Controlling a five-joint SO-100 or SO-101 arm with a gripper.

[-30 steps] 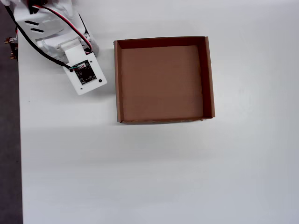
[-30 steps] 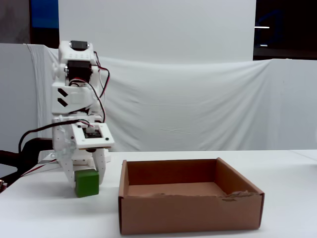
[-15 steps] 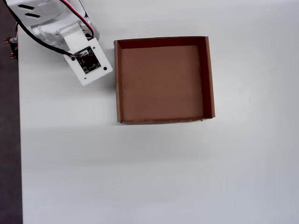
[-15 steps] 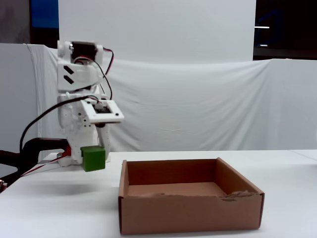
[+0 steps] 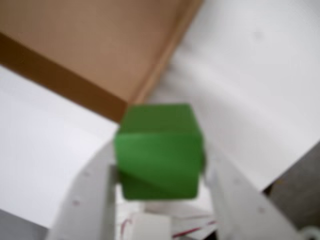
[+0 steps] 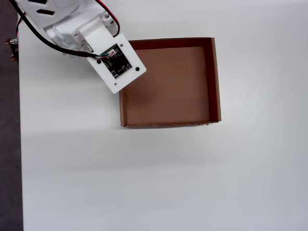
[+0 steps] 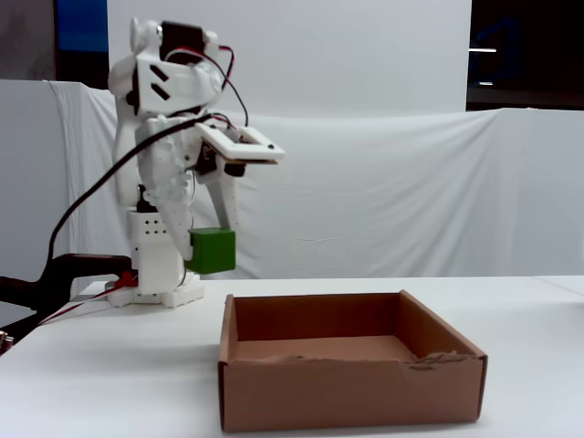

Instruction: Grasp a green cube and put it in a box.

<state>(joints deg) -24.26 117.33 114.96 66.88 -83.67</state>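
Observation:
My gripper (image 5: 159,167) is shut on the green cube (image 5: 159,150), which fills the middle of the wrist view between two white fingers (image 5: 87,200). In the fixed view the green cube (image 7: 212,251) hangs in the gripper (image 7: 212,254) well above the table, just over the left wall of the brown cardboard box (image 7: 347,401). In the overhead view the arm's white camera plate covers the cube and overlaps the back-left corner of the box (image 6: 214,82). A corner of the box (image 5: 75,50) shows beyond the cube in the wrist view.
The white arm base (image 7: 160,274) stands at the back left of the white table (image 6: 168,183). A white cloth backdrop (image 7: 383,192) hangs behind. The table's left edge (image 6: 19,144) borders a dark floor strip.
The gripper lifted the green cube from the table surface and carried it up and to the right, from left of the box to over the box's left wall.

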